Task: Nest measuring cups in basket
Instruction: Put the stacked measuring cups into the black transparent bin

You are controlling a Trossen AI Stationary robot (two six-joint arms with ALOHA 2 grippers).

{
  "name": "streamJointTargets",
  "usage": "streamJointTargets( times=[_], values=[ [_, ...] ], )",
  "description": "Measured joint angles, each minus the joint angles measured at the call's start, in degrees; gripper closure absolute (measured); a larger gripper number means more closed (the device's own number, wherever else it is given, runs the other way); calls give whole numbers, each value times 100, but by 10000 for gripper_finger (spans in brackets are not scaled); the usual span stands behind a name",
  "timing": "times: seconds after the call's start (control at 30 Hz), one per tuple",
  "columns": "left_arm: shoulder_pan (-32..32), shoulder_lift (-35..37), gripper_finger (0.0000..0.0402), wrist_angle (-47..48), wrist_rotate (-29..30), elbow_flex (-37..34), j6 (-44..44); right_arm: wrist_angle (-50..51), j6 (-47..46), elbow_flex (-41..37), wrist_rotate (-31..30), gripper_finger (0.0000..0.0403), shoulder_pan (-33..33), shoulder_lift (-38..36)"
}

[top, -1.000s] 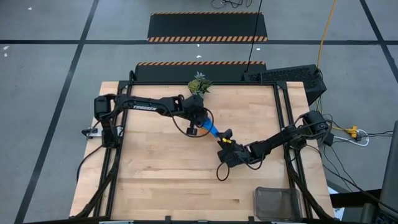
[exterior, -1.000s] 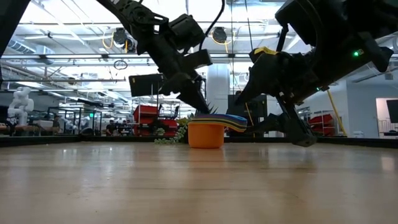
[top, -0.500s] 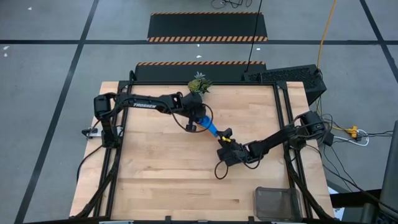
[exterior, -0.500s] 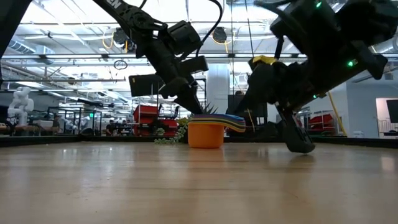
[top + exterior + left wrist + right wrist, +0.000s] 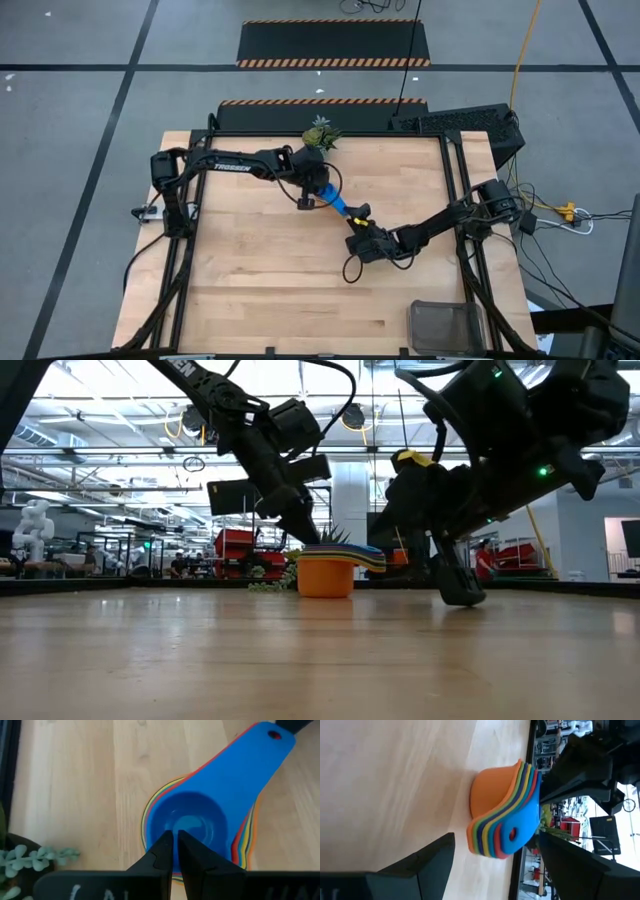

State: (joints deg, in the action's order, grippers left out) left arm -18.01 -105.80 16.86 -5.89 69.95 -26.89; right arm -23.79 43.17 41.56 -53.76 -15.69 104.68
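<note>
- High view: the basket (image 5: 444, 326) sits at the table's near right corner, well apart from the cups
- right gripper (image 5: 362, 225) hangs mid-table with fingers spread, holding nothing; it faces the handles
- measuring cups (image 5: 332, 201) stand nested on the wood beyond; left gripper (image 5: 313, 192) pinched closed just over the blue bowl
- plant sprig (image 5: 320, 134) at the far edge

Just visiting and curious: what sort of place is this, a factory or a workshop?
Probably a robotics lab in a large industrial hall. A wooden table stands on grey floor with hazard-striped mats, and the room behind shows ceiling lights, red equipment and a white humanoid robot.
</note>
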Motion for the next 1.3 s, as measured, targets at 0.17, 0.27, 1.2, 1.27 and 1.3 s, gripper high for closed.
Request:
streamJointTargets(
  times=[0.17,0.27,1.2,1.27,1.3],
  values=[
    [-69,0,371,20,-210,-2,38,-139,363,-7,34,119,143,9],
    [-67,0,371,20,-212,-2,66,-236,570,-7,303,119,277,9],
    [-128,2,371,47,-225,-7,257,-659,1176,-9,597,245,486,9],
    [-137,4,371,49,-223,-7,296,-727,1204,-9,592,254,486,9],
    [-137,4,371,51,-221,-7,307,-775,1234,-9,592,258,485,9]
  ],
)
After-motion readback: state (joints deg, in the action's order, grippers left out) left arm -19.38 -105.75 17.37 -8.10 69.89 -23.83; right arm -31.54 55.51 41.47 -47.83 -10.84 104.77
